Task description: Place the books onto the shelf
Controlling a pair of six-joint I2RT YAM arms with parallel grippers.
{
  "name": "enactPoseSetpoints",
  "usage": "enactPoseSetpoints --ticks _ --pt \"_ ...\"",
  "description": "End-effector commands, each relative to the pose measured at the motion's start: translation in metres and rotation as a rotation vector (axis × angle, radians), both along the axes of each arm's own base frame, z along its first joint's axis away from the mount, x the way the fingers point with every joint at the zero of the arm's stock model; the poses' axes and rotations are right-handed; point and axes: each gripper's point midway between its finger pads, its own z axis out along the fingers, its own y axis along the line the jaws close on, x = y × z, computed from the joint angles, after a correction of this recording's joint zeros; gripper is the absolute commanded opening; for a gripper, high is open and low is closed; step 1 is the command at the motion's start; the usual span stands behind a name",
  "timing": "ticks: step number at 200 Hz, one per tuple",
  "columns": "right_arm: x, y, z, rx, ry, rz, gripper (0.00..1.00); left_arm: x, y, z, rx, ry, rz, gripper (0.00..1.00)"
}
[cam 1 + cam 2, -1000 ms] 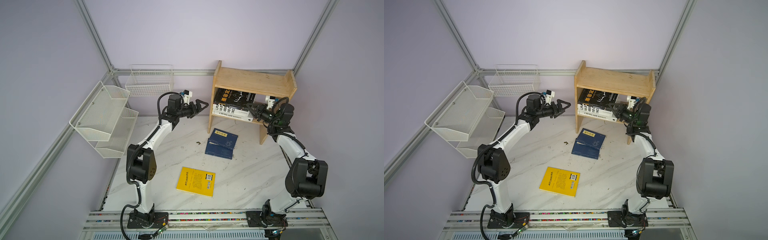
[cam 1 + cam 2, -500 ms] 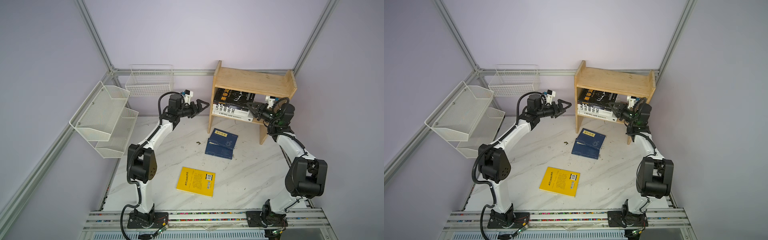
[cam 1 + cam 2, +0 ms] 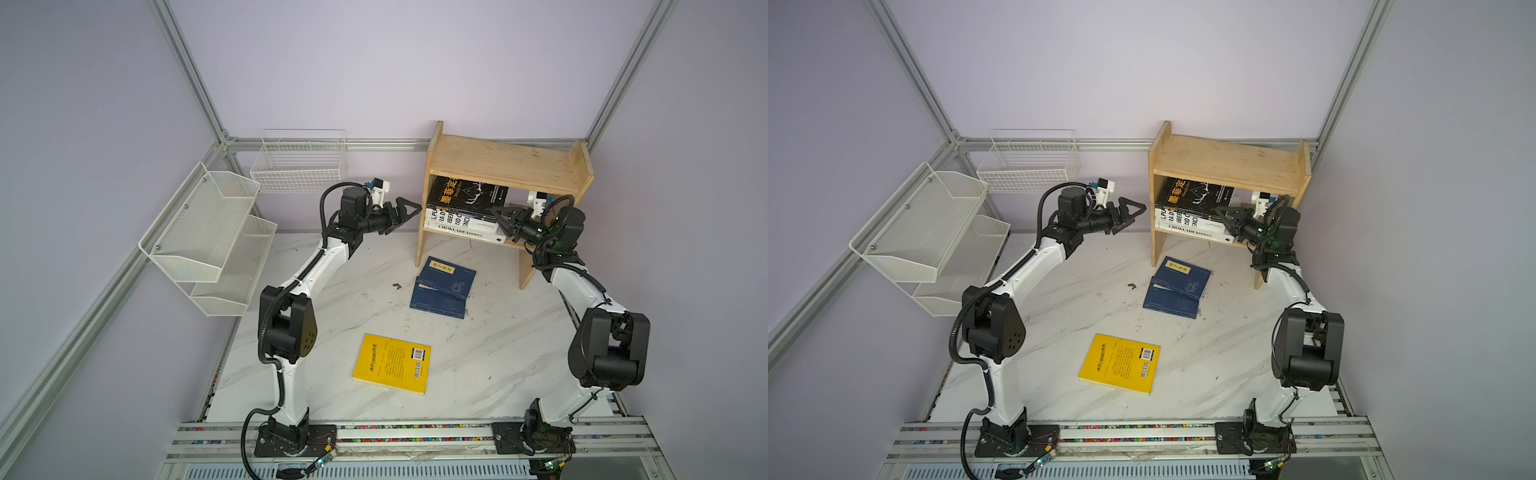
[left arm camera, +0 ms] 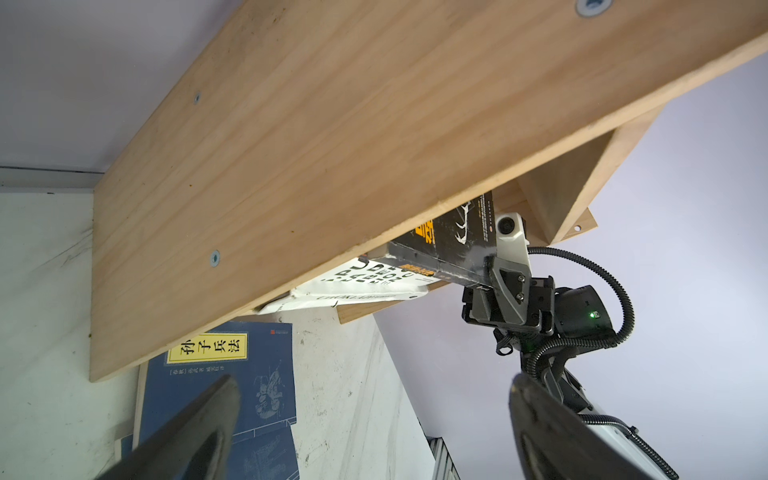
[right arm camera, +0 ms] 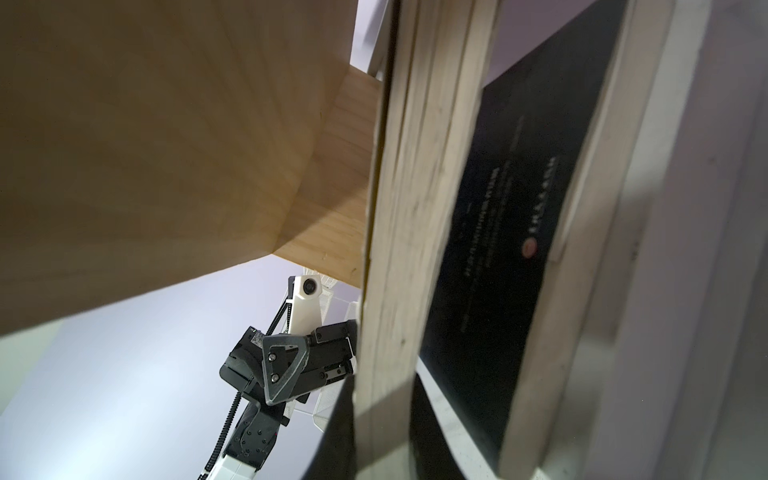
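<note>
Trouble: right gripper (image 3: 500,216), clamped on the black book (image 3: 461,195) in the shelf (image 3: 498,160), could drag it out if withdrawn unreleased; left gripper (image 3: 405,210) gapes empty.

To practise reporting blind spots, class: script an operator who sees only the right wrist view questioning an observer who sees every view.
Operator: My right fingers grip a book. What's left on the table?
Observer: Three books: one yellow book and two navy books, overlapping.
Operator: Are the left fingers busy?
Observer: No. They are open, holding nothing.
</note>
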Motion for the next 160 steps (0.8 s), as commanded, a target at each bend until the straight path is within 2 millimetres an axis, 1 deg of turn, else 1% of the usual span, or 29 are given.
enactPoseSetpoints --ticks 1,41,71,124,142,160 --pt "-0.003 -0.001 0.042 -0.019 -0.157 0.001 0.08 -0.003 -0.006 0.054 -0.048 -0.127 -0.023 1.00" --pt "0.002 -0.002 0.044 -0.013 -0.162 -0.006 0.08 0.001 -0.013 0.053 -0.049 -0.126 -0.027 1.00" --pt "0.005 0.000 0.036 -0.018 -0.141 -0.003 0.08 0.008 -0.015 0.054 -0.052 -0.132 -0.011 1.00" --pt "0.006 0.005 0.027 -0.042 -0.119 0.021 0.08 0.026 -0.024 0.071 -0.081 -0.175 0.038 1.00" --pt "0.008 0.004 0.025 -0.045 -0.112 0.018 0.09 0.033 -0.028 0.071 -0.085 -0.180 0.060 1.00" --pt "0.010 0.005 0.021 -0.047 -0.103 0.021 0.08 0.041 -0.031 0.065 -0.082 -0.172 0.095 1.00"
